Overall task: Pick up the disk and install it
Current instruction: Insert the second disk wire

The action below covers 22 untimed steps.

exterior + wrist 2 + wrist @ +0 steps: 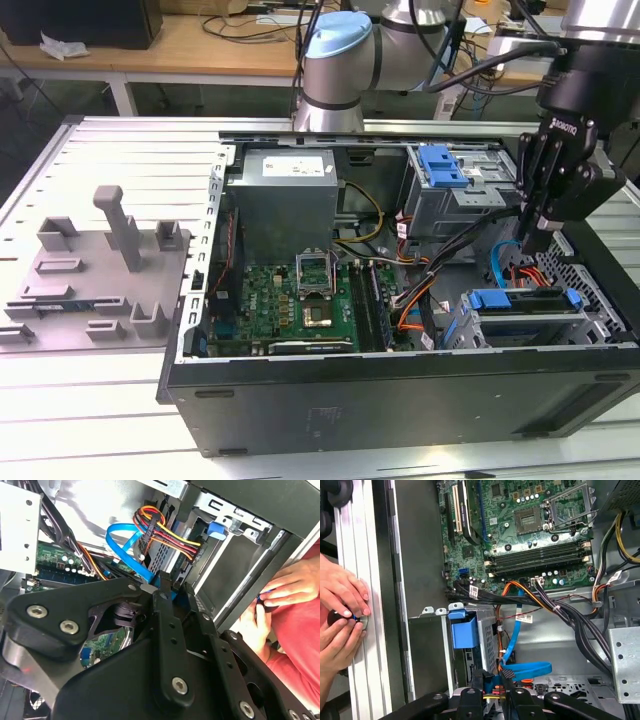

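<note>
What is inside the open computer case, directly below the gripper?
Below the gripper hang a blue flat cable and orange wires, above the disk in its blue rail. The floor of the computer case beneath them is partly bare.

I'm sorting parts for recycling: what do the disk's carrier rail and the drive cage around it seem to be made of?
The disk's carrier rail looks like moulded plastic: solid bright blue with a smooth, slightly glossy surface. The drive cage looks like thin sheet metal, probably bare steel: dull grey with punched holes and folded edges. The gripper hangs just above them.
</note>
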Motion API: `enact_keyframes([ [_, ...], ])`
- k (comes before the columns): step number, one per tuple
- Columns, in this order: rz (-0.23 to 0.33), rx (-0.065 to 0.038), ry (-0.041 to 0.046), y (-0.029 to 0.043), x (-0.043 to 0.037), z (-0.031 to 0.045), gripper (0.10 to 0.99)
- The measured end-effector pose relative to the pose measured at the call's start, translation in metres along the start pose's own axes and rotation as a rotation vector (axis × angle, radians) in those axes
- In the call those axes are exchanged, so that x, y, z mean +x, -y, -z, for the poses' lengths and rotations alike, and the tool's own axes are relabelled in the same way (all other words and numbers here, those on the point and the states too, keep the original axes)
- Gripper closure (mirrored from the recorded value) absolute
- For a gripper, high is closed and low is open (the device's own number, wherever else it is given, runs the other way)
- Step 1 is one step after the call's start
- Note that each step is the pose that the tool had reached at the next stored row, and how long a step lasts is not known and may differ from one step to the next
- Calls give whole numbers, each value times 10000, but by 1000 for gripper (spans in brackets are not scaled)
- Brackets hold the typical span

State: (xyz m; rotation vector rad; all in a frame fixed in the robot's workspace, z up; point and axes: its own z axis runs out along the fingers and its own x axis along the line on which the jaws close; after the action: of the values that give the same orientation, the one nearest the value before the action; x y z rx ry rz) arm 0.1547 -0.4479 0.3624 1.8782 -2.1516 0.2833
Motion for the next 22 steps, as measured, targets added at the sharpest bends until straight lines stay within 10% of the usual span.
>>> enact_keyframes([
  [12,-4,9,-131,-3,-13,-5,925],
  [15,-14,33,-128,-96,30,-23,925],
  [19,-115,340,130,-127,72,-38,925],
  [22,-177,532,480,-125,93,-45,925],
])
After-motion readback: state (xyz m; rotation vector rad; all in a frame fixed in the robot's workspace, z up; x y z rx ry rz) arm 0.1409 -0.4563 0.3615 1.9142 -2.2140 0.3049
